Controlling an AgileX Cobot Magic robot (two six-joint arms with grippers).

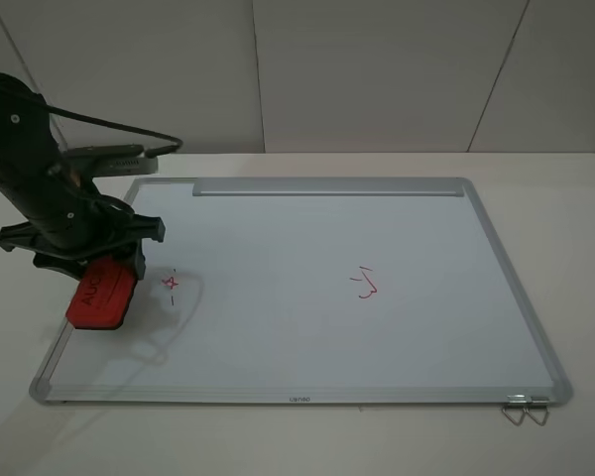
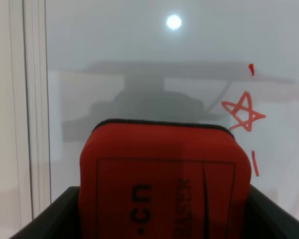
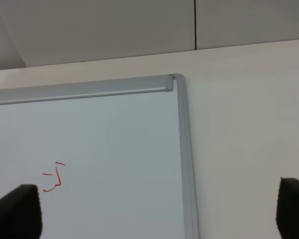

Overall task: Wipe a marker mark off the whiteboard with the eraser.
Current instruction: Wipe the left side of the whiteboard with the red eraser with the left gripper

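**Eraser in grip, star just beside it**

The left claw (image 1: 107, 263) is clenched on the eraser (image 1: 99, 296), holding it tilted over the board's (image 1: 377, 337) left edge. Whether the felt touches the board I cannot tell. The mark (image 1: 174, 283) lies unwiped just beside the eraser, toward the board's middle.

A tilted pad could meet the board with one edge only and miss the dot or dash. A hard push could slide the board on the bench (image 1: 575, 198), since nothing pins it. The squiggle (image 1: 366, 285) sits well apart. The right claw (image 3: 154, 209) hangs released, facing the far corner.
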